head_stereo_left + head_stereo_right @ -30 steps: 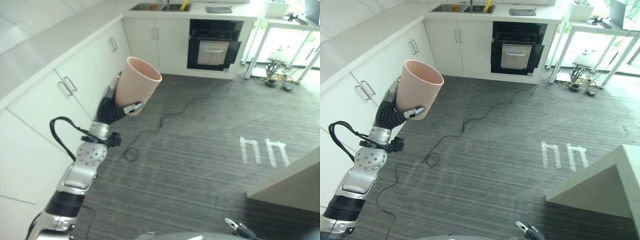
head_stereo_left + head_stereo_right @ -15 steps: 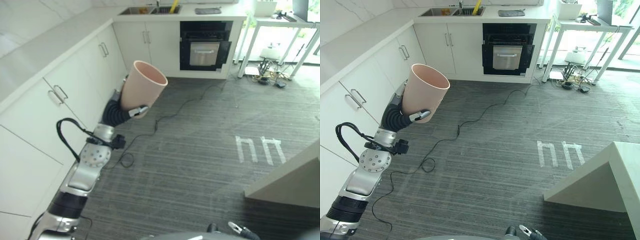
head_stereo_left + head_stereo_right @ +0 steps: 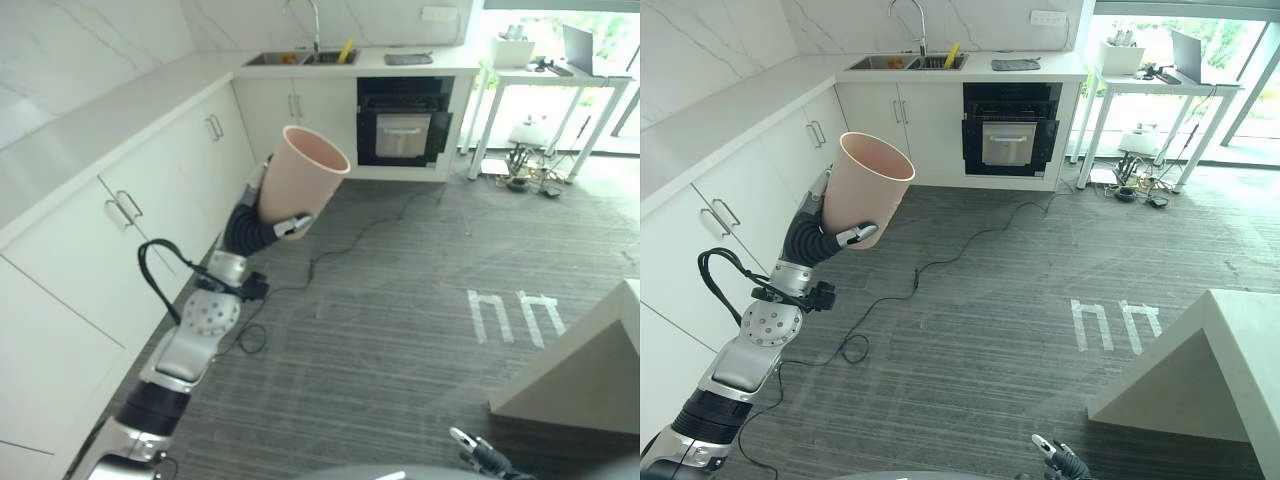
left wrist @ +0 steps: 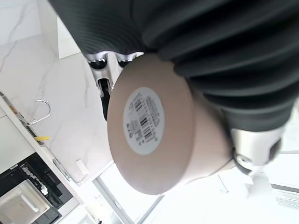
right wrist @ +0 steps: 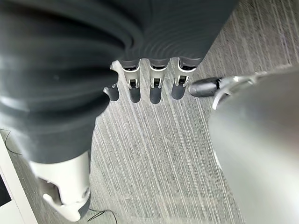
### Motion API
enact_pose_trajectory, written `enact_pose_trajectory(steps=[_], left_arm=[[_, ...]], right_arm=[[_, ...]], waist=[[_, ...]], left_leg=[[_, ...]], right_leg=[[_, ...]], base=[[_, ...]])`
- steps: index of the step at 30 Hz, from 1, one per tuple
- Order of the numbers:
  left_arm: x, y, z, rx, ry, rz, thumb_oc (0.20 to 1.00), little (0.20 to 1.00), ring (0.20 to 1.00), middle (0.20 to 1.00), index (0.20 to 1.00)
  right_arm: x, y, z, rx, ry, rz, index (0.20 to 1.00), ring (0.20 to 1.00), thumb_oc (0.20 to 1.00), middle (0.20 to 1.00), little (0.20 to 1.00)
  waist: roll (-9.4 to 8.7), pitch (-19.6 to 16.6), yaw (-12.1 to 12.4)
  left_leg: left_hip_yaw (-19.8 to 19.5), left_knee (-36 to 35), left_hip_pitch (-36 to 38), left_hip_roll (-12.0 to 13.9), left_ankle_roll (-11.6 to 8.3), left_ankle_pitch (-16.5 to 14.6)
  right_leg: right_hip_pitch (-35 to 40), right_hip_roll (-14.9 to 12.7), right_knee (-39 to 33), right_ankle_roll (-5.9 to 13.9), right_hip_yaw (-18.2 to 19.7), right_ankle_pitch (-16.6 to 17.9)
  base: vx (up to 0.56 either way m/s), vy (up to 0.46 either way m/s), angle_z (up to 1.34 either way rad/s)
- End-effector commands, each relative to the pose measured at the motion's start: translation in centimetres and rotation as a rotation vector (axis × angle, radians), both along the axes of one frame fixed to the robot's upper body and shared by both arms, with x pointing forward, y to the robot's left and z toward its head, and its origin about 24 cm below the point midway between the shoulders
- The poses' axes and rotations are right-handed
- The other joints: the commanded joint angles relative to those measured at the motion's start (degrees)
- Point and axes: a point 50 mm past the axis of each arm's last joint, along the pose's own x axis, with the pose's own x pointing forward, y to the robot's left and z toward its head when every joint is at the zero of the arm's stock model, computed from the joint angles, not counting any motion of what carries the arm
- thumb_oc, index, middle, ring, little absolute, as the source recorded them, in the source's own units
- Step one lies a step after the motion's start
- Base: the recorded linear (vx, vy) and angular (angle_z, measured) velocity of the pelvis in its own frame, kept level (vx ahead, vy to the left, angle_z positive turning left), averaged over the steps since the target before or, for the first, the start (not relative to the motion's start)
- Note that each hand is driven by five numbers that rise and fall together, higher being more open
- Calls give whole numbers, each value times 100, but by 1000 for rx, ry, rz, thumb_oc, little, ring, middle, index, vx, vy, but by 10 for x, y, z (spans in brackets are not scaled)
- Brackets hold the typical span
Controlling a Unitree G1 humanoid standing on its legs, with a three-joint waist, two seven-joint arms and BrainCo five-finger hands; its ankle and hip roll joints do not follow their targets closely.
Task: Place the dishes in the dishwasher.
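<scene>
A tall pink cup [image 3: 305,178] is held up over the floor, its open mouth tilted toward the far wall. My left hand [image 3: 262,215] is shut on its lower part, thumb across the front. The left wrist view shows the cup's base [image 4: 150,122] with a barcode label, fingers [image 4: 104,73] on one side and the thumb [image 4: 252,156] on the other. My right hand [image 5: 153,84] hangs low over the grey floor with relaxed fingers and holds nothing; a fingertip of it [image 3: 468,443] shows at the lower edge. A black built-in appliance [image 3: 403,125] stands under the far counter.
White cabinets [image 3: 130,205] under a long counter run along the left to a sink [image 3: 300,58] at the far corner. A white table corner [image 3: 580,375] juts in at lower right. A desk [image 3: 545,75] stands by the far window. A black cord [image 3: 375,215] lies on the floor.
The whole picture has shifted, so the camera has moved and more of the far wall shows. The cup stays in my left hand, in the same grip.
</scene>
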Motion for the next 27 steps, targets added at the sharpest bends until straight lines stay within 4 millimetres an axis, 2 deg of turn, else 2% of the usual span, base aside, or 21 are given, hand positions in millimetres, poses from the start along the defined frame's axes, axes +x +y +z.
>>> enact_pose_trajectory(steps=[1, 2, 3, 4, 6, 8, 9, 10, 11, 12, 14, 15, 16, 17, 18, 20, 21, 23, 24, 25, 27], left_arm=[[6, 8, 38, -46, -144, 17, 200, 200, 200, 200, 200], [5, 10, 38, -46, -141, 17, 200, 200, 200, 200, 200], [3, 15, 36, -43, -133, 17, 200, 200, 200, 200, 200], [3, 16, 36, -43, -131, 16, 200, 200, 200, 200, 200], [2, 19, 32, -50, -115, 14, 200, 200, 200, 200, 200], [0, 16, 28, -53, -109, 8, 200, 200, 200, 200, 200], [-1, 13, 26, -58, -107, 1, 200, 200, 200, 200, 200], [1, 11, 24, -61, -110, -2, 200, 200, 200, 200, 200], [2, 11, 20, -56, -97, 4, 200, 200, 200, 200, 200], [3, 11, 18, -52, -85, 7, 200, 200, 200, 200, 200], [5, 7, 18, 5, -72, -12, 200, 200, 200, 200, 200], [7, 5, 19, 22, -67, -37, 200, 200, 200, 200, 200], [9, 1, 21, 37, -61, -71, 200, 200, 200, 200, 200], [12, -2, 23, 70, -53, -114, 200, 200, 200, 200, 200], [12, -2, 23, 67, -51, -113, 200, 200, 200, 200, 200], [15, 0, 28, 63, -59, -104, 200, 200, 200, 200, 200], [15, 0, 29, 63, -60, -103, 200, 200, 200, 200, 200], [17, -1, 34, 72, -65, -87, 200, 200, 200, 200, 200], [17, -1, 34, 74, -65, -83, 200, 200, 200, 200, 200], [14, -1, 33, 78, -63, -92, 200, 200, 200, 200, 200], [11, -2, 31, 82, -62, -109, 200, 200, 200, 200, 200]], right_arm=[[27, 2, 6, -58, -34, 173, 1000, 1000, 1000, 1000, 1000], [27, 3, 5, -65, -30, 199, 1000, 1000, 1000, 1000, 1000], [23, 0, 4, -73, -16, 209, 1000, 1000, 1000, 1000, 1000], [22, -1, 4, -73, -13, 206, 1000, 1000, 1000, 1000, 1000], [18, -3, 2, -78, 2, 183, 1000, 1000, 1000, 1000, 1000], [14, -4, 1, -84, 17, 174, 1000, 1000, 1000, 1000, 1000], [9, -6, 1, -93, 32, 158, 1000, 1000, 1000, 1000, 1000], [4, -10, 0, -97, 44, 123, 1000, 1000, 1000, 1000, 1000], [-1, -14, -1, -98, 65, 81, 1000, 1000, 1000, 1000, 1000], [-5, -16, -2, -97, 79, 55, 1000, 1000, 1000, 1000, 1000], [-12, -13, -4, -95, 93, 30, 1000, 1000, 1000, 1000, 1000], [-13, -12, -5, -100, 86, 2, 1000, 1000, 1000, 1000, 1000], [-13, -12, -4, -93, 70, -61, 1000, 1000, 1000, 1000, 1000], [-9, -2, -4, -72, 15, -156, 1000, 1000, 1000, 1000, 1000], [-7, -1, -4, -71, 8, -152, 1000, 1000, 1000, 1000, 1000], [-1, 1, -2, -64, -24, -131, 1000, 1000, 1000, 1000, 1000], [0, 0, -2, -65, -28, -130, 1000, 1000, 1000, 1000, 1000], [6, -2, 1, -62, -43, -122, 1000, 1000, 1000, 1000, 1000], [7, -3, 2, -60, -44, -124, 1000, 1000, 1000, 1000, 1000], [7, -2, 2, -54, -40, -148, 1000, 1000, 1000, 1000, 1000], [5, 0, 0, -52, -34, -169, 1000, 1000, 1000, 1000, 1000]], waist=[[-453, 345, 14], [-458, 427, 74], [-420, 527, 164], [-402, 546, 178], [-256, 555, 217], [-145, 544, 186], [-95, 563, 135], [-84, 560, 66], [-105, 524, 61], [-117, 480, 108], [-126, 351, 205], [-143, 328, 223], [-186, 296, 240], [-299, 257, 220], [-291, 259, 204], [-238, 394, -20], [-213, 402, -34], [-238, 560, -225], [-286, 621, -313], [-343, 709, -429], [-332, 721, -432]], left_leg=[[-232, 2193, -1121, -363, 77, -264], [-422, 2760, -1507, -303, 20, -28], [-633, 3031, -1910, -215, -56, 341], [-653, 2979, -1959, -176, -75, 423], [-457, 1803, -1781, 91, -133, 697], [-301, 777, -1594, 449, -286, 1246], [-198, 257, -1534, 751, -417, 1613], [66, 102, -1471, 897, -451, 1548], [165, -37, -1343, 806, -422, 1304], [87, -17, -1336, 697, -372, 1181], [31, 60, -1373, 363, -140, 911], [9, 96, -1406, 197, -37, 841], [32, 104, -1416, -26, 122, 732], [232, -46, -1167, -678, 581, 351], [265, -116, -1062, -755, 622, 303], [165, -228, -628, -912, 639, 132], [148, -235, -602, -894, 627, 132], [39, -394, -124, -951, 568, -49], [-7, -437, 48, -1002, 568, -175], [-109, -479, 354, -1054, 578, -459], [-145, -445, 495, -1078, 600, -637]], right_leg=[[282, 169, 360, -202, 584, -711], [293, 237, 377, -285, 649, -713], [341, 358, 366, -355, 726, -698], [360, 389, 361, -362, 737, -701], [485, 503, 382, -331, 690, -839], [586, 516, 403, -289, 650, -923], [616, 428, 476, -231, 603, -957], [591, 281, 620, -160, 448, -1030], [623, 86, 839, -51, 329, -1186], [673, 17, 951, -10, 328, -1284], [812, -85, 1453, 48, 324, -1691], [816, -114, 1752, 99, 354, -1764], [730, -191, 2185, 248, 379, -1619], [183, -546, 3707, 700, 283, -354], [-20, -527, 3799, 711, 301, -273], [-730, -97, 3366, 608, 225, -355], [-800, -66, 3272, 576, 201, -303], [-1382, -423, 2410, 511, -15, 81], [-1522, -579, 1972, 580, -18, 326], [-1725, -821, 1108, 726, 75, 722], [-1784, -922, 821, 764, 68, 784]], base=[[22, -184, 15], [102, -130, 5], [131, -62, 4], [287, 51, 14], [368, 240, -4], [376, 382, -9], [456, 556, 16], [556, 670, 19], [518, 594, 28], [583, 579, 16], [477, 461, 15], [346, 379, 44], [470, 629, 48], [418, 571, 52], [386, 465, 45], [251, 79, 69], [294, -26, 24], [320, -122, 10], [560, -263, 70], [576, -266, 69], [549, -252, 53]])
